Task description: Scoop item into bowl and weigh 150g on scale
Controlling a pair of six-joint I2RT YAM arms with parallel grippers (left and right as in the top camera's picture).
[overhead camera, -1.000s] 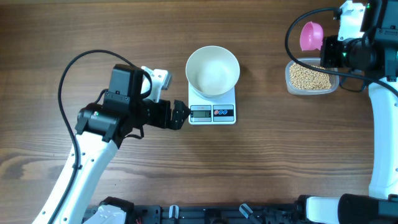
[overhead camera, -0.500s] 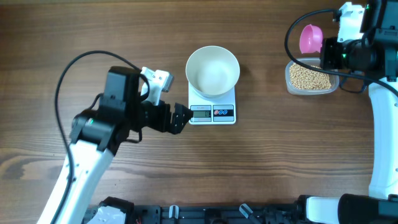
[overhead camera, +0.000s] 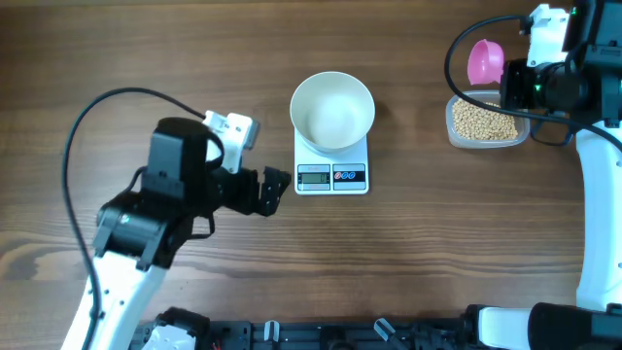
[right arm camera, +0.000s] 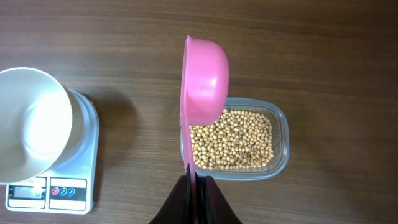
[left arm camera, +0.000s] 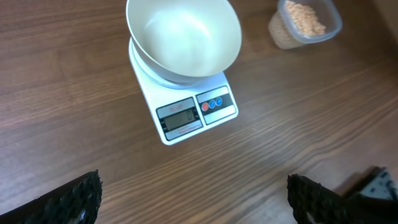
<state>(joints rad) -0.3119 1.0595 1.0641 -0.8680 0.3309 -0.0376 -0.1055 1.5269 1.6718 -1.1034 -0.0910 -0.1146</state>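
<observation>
The white bowl (overhead camera: 332, 110) stands on the small white scale (overhead camera: 331, 177) at the table's middle, and its inside looks bare (left arm camera: 184, 38). The beige beans (right arm camera: 233, 140) fill a clear plastic tub (overhead camera: 483, 121) at the right. My right gripper (right arm camera: 198, 186) is shut on the handle of a pink scoop (right arm camera: 204, 74). The scoop is held on its side above the tub's left end. My left gripper (overhead camera: 273, 187) is open, a short way left of the scale's display, with only bare wood between its fingers (left arm camera: 81, 198).
A black cable loops over the table behind the left arm (overhead camera: 155, 209). The right arm's white column (overhead camera: 598, 214) stands along the right edge. Dark fixtures line the front edge (overhead camera: 321, 335).
My left arm has risen a little, and its open gripper is still near the scale's front. The right gripper and scoop have not moved.
</observation>
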